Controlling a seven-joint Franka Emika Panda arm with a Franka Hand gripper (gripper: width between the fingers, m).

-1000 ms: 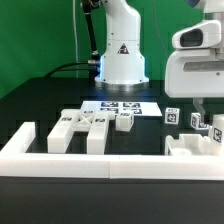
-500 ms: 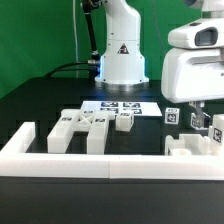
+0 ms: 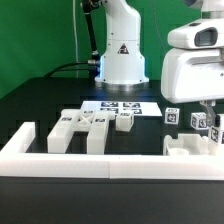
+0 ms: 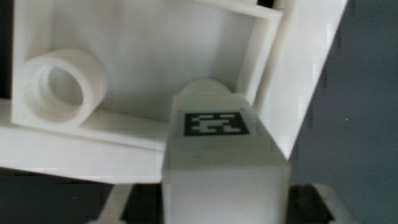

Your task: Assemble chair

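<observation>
In the exterior view my gripper (image 3: 208,118) hangs at the right, down among upright white chair parts with tags (image 3: 196,122) that stand beside a larger white chair piece (image 3: 188,150). The wrist view shows a white chair leg (image 4: 222,150) with a square tag running between my gripper (image 4: 222,214). Dark fingers (image 4: 331,206) sit close against both its sides. Behind the leg lies a white chair panel with a round ring (image 4: 63,85). More chair parts (image 3: 85,128) lie at the exterior view's left.
A long white border wall (image 3: 110,163) runs along the front with raised ends. The marker board (image 3: 120,106) lies flat behind the loose parts, in front of the robot base (image 3: 120,60). A green backdrop stands behind.
The jaws have drawn in from wide open onto the leg's sides. The hand has settled slightly over the right-hand parts; the leg and the panel by it have shifted a little.
</observation>
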